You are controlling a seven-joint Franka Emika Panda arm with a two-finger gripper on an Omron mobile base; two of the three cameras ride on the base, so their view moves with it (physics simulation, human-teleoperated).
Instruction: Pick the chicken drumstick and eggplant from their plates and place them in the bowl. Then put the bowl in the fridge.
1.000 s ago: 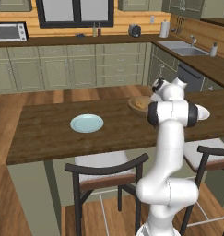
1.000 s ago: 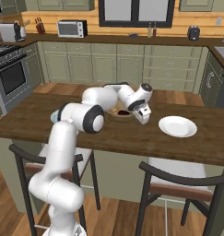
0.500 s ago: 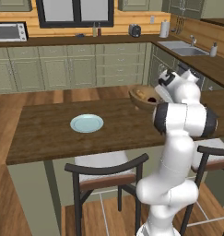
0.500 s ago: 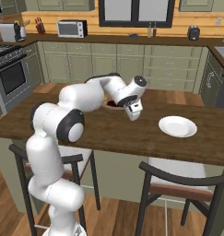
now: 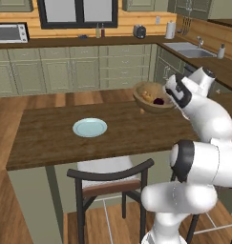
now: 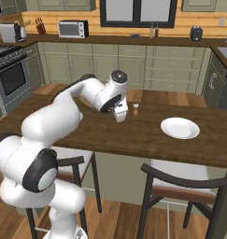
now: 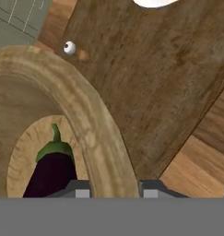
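You see the end effector [image 7: 114,192] clenched on the thick rim of the bowl [image 7: 92,133], one finger inside and one outside. The bowl [image 5: 153,97] is lifted above the far right part of the desk [image 5: 55,138], tilted a little. Inside it lies the eggplant [image 7: 51,173], with green cap up, and beside it the chicken drumstick [image 5: 147,96]. Under the bowl a small white thing [image 7: 69,47] lies on the desk. A pale blue plate [image 5: 89,127] rests flat on the desk, well apart from the bowl.
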